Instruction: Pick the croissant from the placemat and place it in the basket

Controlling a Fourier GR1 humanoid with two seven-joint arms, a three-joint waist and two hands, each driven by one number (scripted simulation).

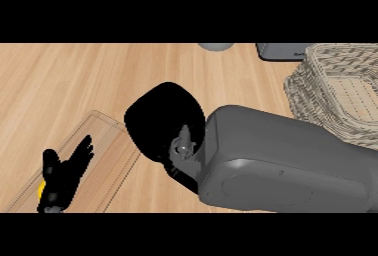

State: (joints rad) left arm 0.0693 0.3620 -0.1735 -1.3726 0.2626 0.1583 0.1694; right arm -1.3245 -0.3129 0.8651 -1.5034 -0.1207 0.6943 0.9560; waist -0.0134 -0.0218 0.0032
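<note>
Left hand [65, 172] at about 8 o'clock, low in the head view: fingers straight and spread, pointing up toward 1 o'clock, resting. It lies over a pale, see-through rectangular placemat [111, 150] running diagonally on the wooden counter [88, 80]. A small yellow patch shows at the hand's base; cannot tell what it is.

Centre: right hand [166, 125], seen as a black rounded mass with the thumb area just below. The broad grey right forearm [280, 165] fills the 4 o'clock sector. Cannot tell whether the fingers are curled or straight, nor whether anything is held beneath.

Croissant: not visible anywhere. Judgement: it is likely hidden under or inside the right hand, but the view does not confirm this.

Wicker basket [325, 95] at 2 o'clock, interior visible, nothing seen in it. At 12 to 1 o'clock on the far edge: a grey round object [215, 46] and a dark flat object [280, 52], both cut off.

Progress: placing not done. Left: carry to the basket and release.

No readable writing, labels or brands.
</note>
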